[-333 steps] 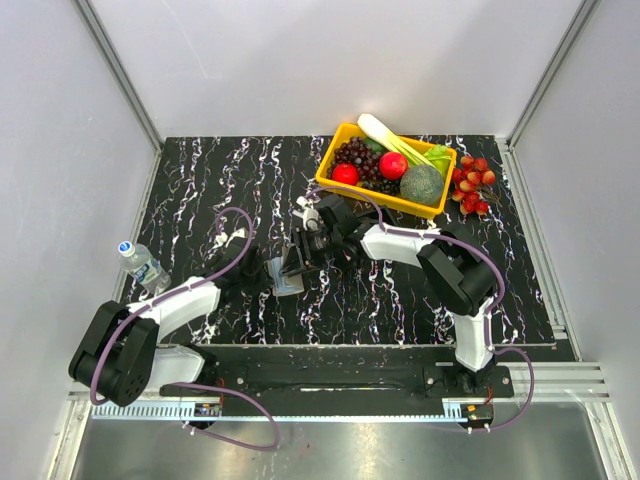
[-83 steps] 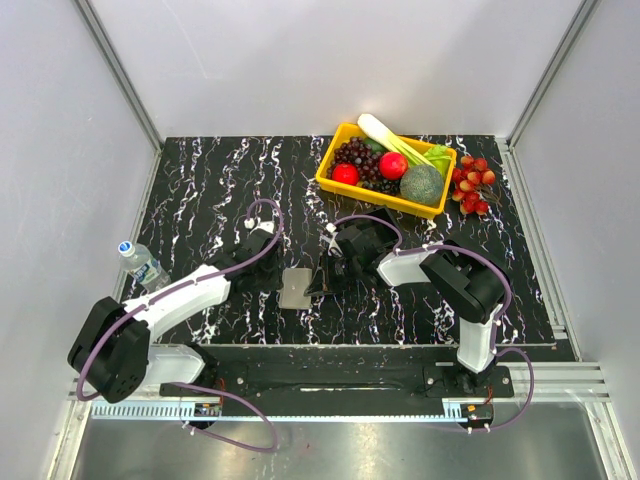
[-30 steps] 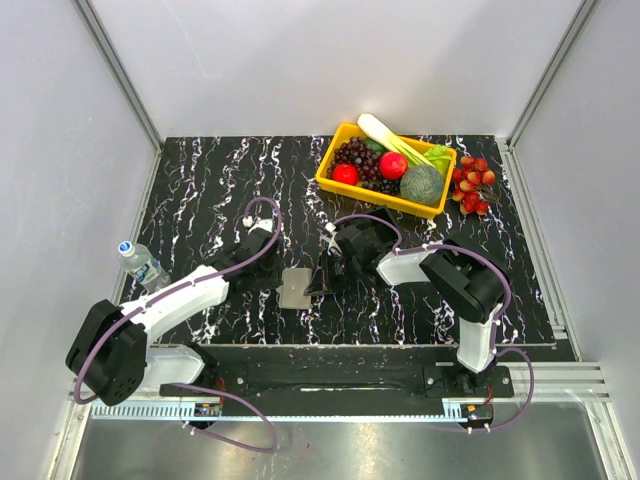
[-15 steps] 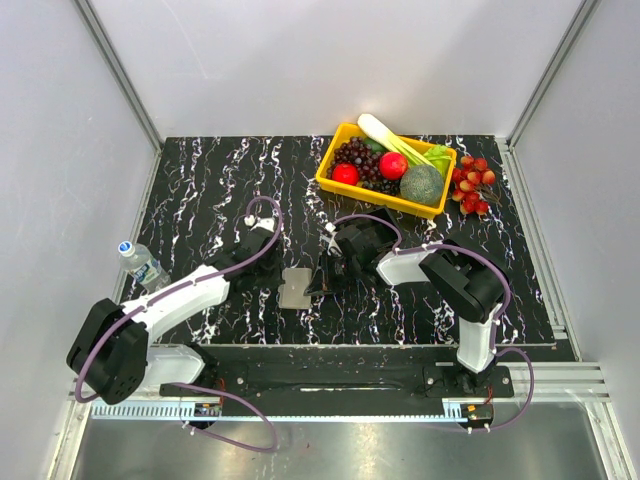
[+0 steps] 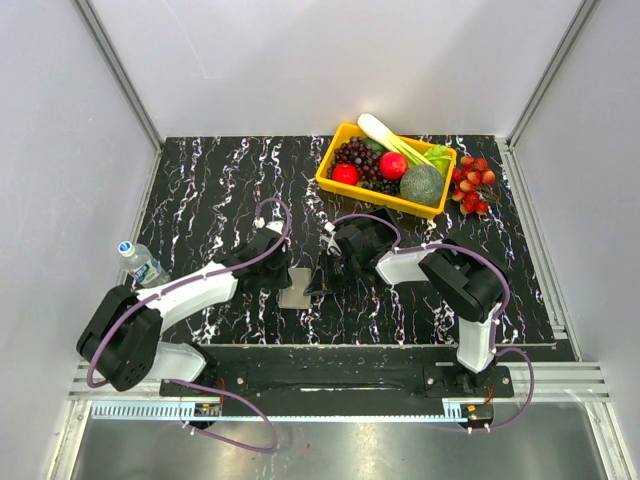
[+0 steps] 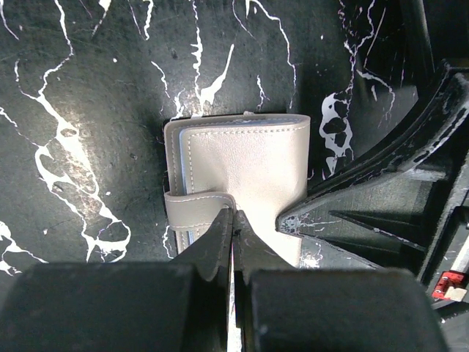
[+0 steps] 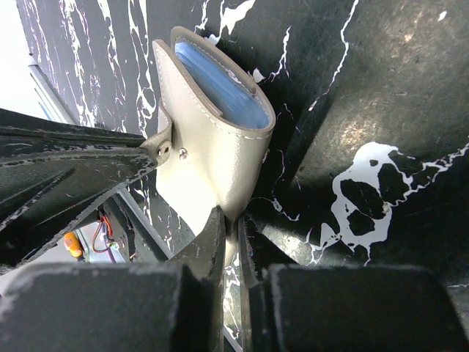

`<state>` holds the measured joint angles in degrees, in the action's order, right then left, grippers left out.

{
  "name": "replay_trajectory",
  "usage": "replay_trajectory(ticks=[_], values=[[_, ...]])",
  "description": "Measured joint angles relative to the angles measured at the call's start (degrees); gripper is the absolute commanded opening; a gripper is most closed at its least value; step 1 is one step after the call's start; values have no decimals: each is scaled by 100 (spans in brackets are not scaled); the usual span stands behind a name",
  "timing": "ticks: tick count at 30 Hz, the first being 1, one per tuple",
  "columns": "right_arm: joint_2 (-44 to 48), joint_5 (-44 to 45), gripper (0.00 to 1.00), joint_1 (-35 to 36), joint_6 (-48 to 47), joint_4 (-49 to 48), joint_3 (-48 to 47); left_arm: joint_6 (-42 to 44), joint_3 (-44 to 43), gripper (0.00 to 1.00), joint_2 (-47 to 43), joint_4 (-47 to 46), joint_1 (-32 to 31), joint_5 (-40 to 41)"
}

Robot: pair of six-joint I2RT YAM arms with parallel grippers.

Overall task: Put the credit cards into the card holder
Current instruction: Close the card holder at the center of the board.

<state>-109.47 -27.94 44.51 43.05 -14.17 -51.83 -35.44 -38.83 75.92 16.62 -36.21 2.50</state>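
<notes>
Holder (image 5: 295, 287), centre of overhead frame, long axis top-to-bottom, sits between both arms equally near, left gripper (image 6: 233, 220) clamped on its strap and right gripper (image 7: 231, 218) on its edge.

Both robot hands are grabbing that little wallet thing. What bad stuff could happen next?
1. The left gripper seems to pinch only the end of the strap on the card holder, and the right gripper pinches only a thin edge of it. Either pinch could slip off if the arms pull.
2. The two grippers sit almost touching beside the card holder, so they might bump each other.
</notes>
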Motion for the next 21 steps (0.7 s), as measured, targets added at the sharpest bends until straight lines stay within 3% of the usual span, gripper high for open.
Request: replay_trajectory(ticks=[21], values=[[-4, 2, 11, 0, -22, 11, -2, 378, -267, 0, 428, 131, -72, -127]])
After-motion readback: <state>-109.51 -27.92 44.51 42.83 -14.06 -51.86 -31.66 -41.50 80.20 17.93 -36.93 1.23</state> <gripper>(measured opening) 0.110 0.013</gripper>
